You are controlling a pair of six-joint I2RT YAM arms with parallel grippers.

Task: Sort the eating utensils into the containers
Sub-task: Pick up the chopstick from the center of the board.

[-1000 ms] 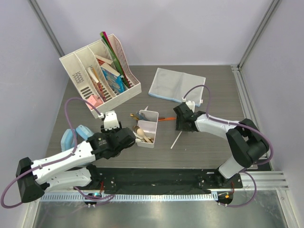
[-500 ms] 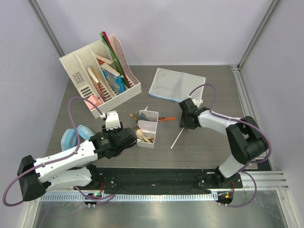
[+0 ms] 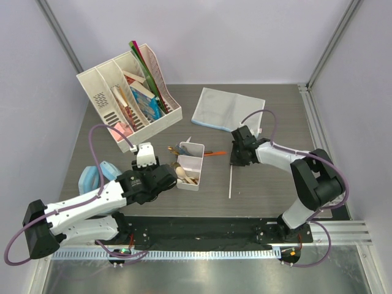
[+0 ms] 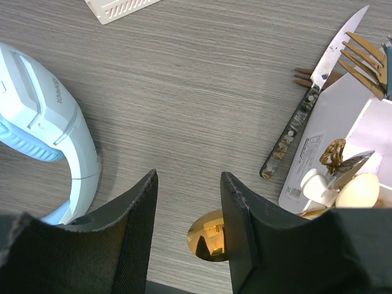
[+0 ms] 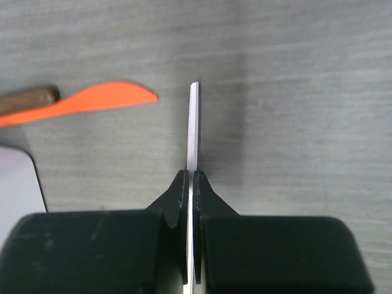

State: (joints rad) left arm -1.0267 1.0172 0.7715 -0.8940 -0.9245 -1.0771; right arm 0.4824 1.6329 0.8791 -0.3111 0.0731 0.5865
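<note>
The white divided container (image 3: pixel 190 165) stands mid-table with spoons in it; its corner (image 4: pixel 334 116) also shows in the left wrist view. My left gripper (image 3: pixel 166 184) (image 4: pixel 187 177) hangs open just left of it, over a gold spoon bowl (image 4: pixel 211 236). A knife with a mottled handle (image 4: pixel 300 119) lies by the box, and a gold fork (image 4: pixel 364 52) sticks out of it. My right gripper (image 3: pixel 236 160) (image 5: pixel 191 177) is shut on a thin white utensil (image 3: pixel 230 180) (image 5: pixel 193 122), held edge-on. An orange knife (image 5: pixel 92 101) (image 3: pixel 213 154) lies to its left.
A white file organiser (image 3: pixel 128 98) with books stands at the back left. A grey-blue cloth (image 3: pixel 228 110) lies at the back centre. A white and blue headset-like object (image 3: pixel 98 174) (image 4: pixel 43 141) rests left of my left gripper.
My right gripper has shut on the thin white utensil, which swung from slanted to pointing straight at the near edge. The left gripper has hardly moved.
</note>
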